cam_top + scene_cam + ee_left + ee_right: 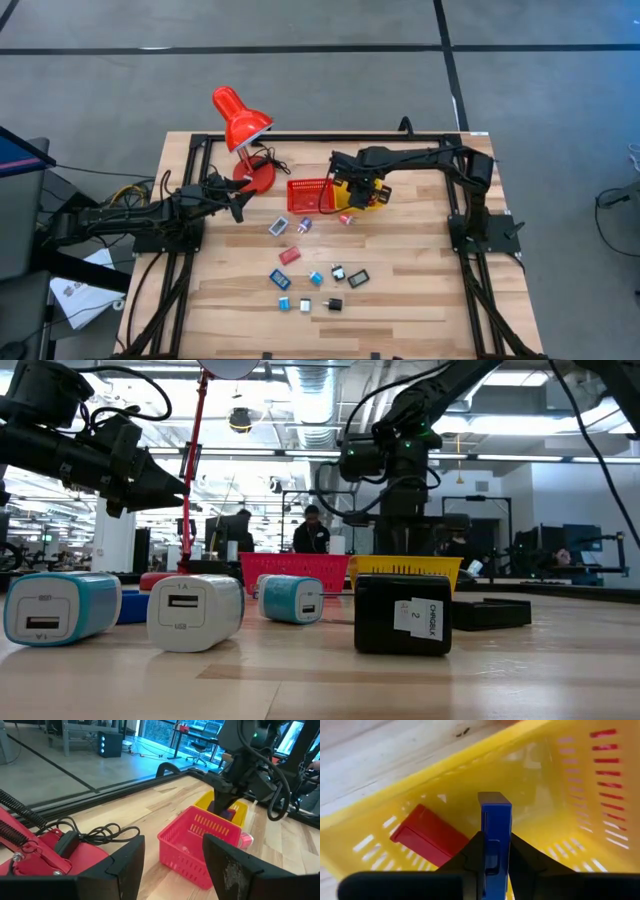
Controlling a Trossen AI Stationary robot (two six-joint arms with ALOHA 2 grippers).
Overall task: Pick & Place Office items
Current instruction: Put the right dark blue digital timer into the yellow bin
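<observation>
Several tiny office items lie on the wooden table: a red one (290, 255), cyan ones (279, 277), black ones (357, 277), and white and blue ones (279, 227). Up close, the low view shows blocky chargers (195, 612) and a black block (403, 612). My right gripper (350, 188) reaches down into the yellow basket (370, 197), shut on a flat blue piece (495, 820). A red piece (427, 837) lies on the basket's floor. My left gripper (236, 203) hovers open beside the lamp base, left of the red basket (310, 195). My right gripper pinches the flat blue piece between its two fingers (470, 857), one on each broad face. The fingers come from above, pointing down into the yellow basket. The piece's far end (494, 800) sticks out past the fingertips; whether it touches the basket floor I cannot tell.
The red desk lamp (240, 118) stands at the table's far left with its base (258, 177) and cord next to my left gripper. The red and yellow baskets sit side by side at the far middle. A pink-red piece (346, 218) lies just in front of them. People show in the room behind.
</observation>
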